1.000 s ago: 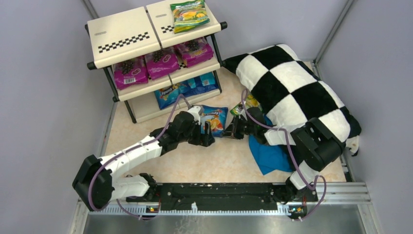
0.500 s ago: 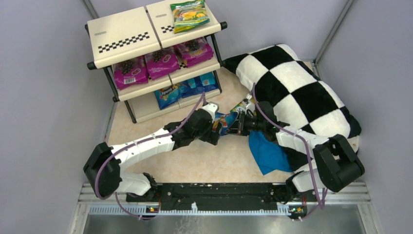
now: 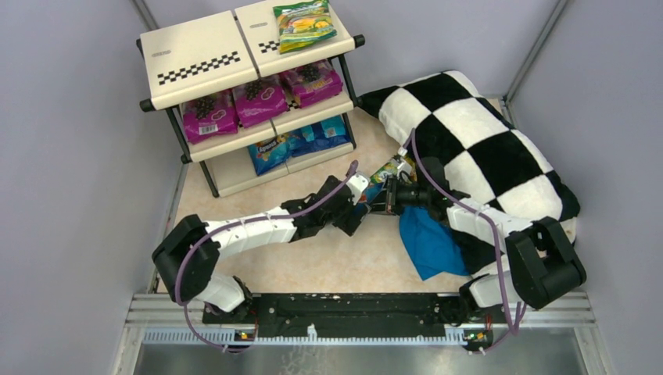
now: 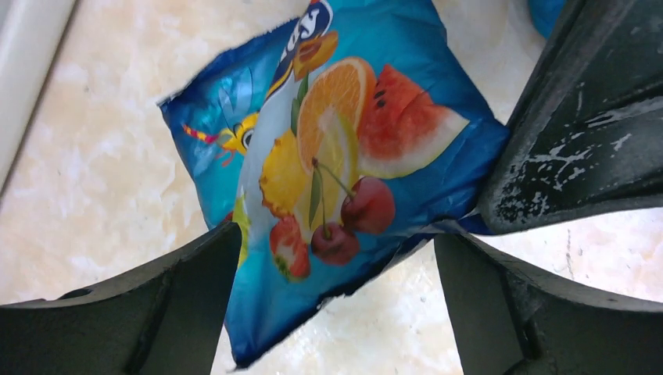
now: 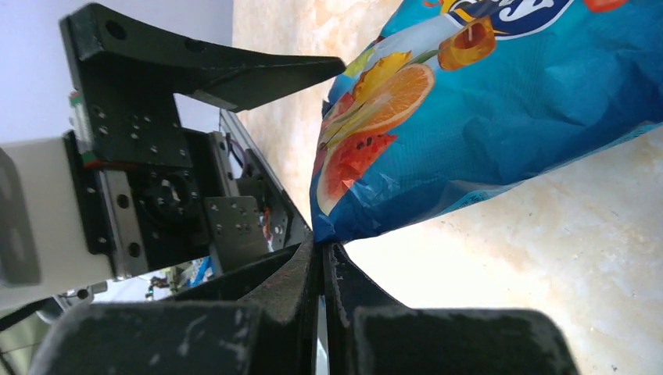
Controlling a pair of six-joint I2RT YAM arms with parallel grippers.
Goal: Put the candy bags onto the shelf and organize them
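Pale marbled tabletop (image 3: pixel 258 195) fills the pen between grey walls, with the shelf (image 3: pixel 195 55) at the far left corner. Its top tier carries a green bag (image 3: pixel 303 23), the middle tier magenta bags (image 3: pixel 262 98), and the bottom tier blue bags (image 3: pixel 301 141). A checkered pillow (image 3: pixel 477 133) and a blue cloth (image 3: pixel 430 246) lie to the right, and another green packet (image 3: pixel 391 168) peeks out beside the pillow.

Both arms meet near the table's middle over one blue candy bag (image 4: pixel 344 141), which sits well apart from the shelf. The right gripper (image 5: pixel 322 248) has its fingers pressed together, and they seem to pinch the packet's bottom corner, though the seam itself is hidden at the tips. The left gripper (image 4: pixel 336 238) stands wide apart, one finger on either side of the packet's lower edge, touching nothing that I can see.

By my judgement this packet is light, soft and crinkly, with a glossy skin that slips easily. A pinch on one corner lets it swing and fold. The flat sealed edge is the safer hold, taken squarely across the crimp and not over the puffy middle, where the loose contents shift. A handover to the left arm looks sensible, since that arm sits nearer the shelf's bottom tier.
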